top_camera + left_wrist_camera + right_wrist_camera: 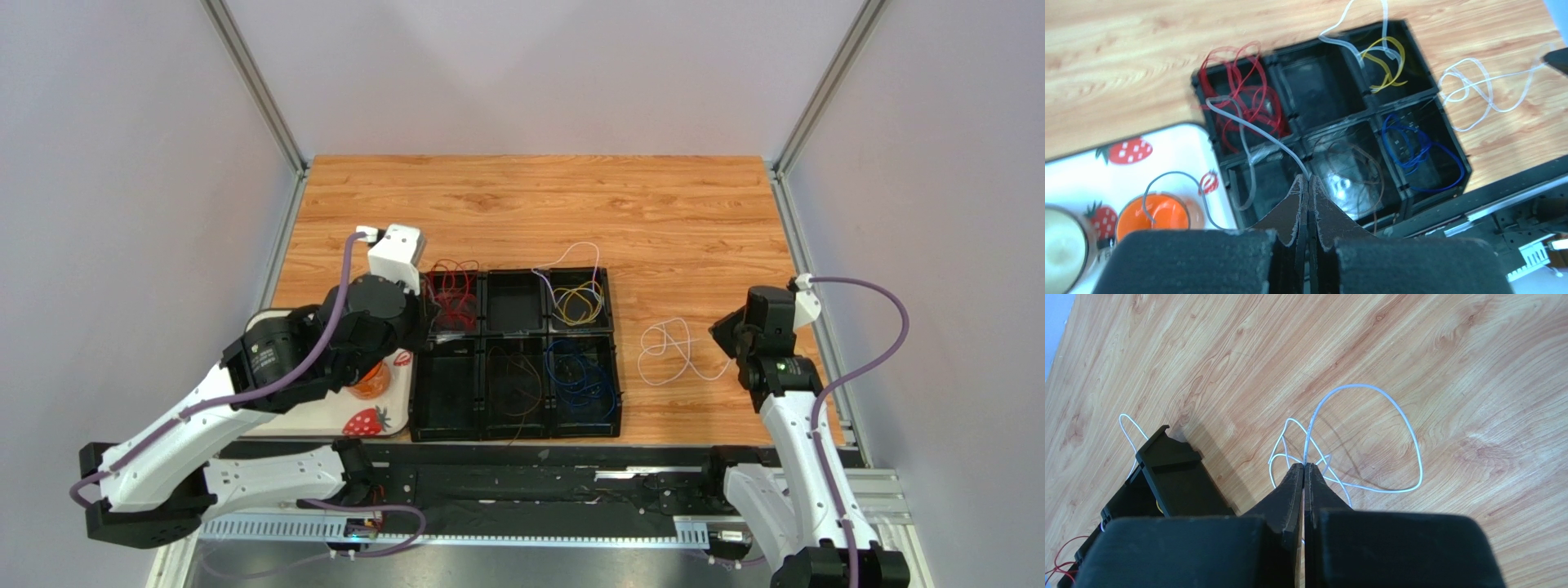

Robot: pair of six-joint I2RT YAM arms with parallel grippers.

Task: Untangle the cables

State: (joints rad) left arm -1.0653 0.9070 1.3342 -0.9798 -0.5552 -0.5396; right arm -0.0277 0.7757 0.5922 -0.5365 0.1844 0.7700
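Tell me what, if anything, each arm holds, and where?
Left jaws pinch a grey cable mid-length; right jaws pinch the white cable by a single strand.

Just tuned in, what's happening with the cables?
Both pincers are shut on cables. The left pincer grips a pale grey cable draped over the black tray, near the red cables. The right pincer grips a white cable looping on the wooden table right of the tray. The yellow cables and blue cables sit in separate compartments.
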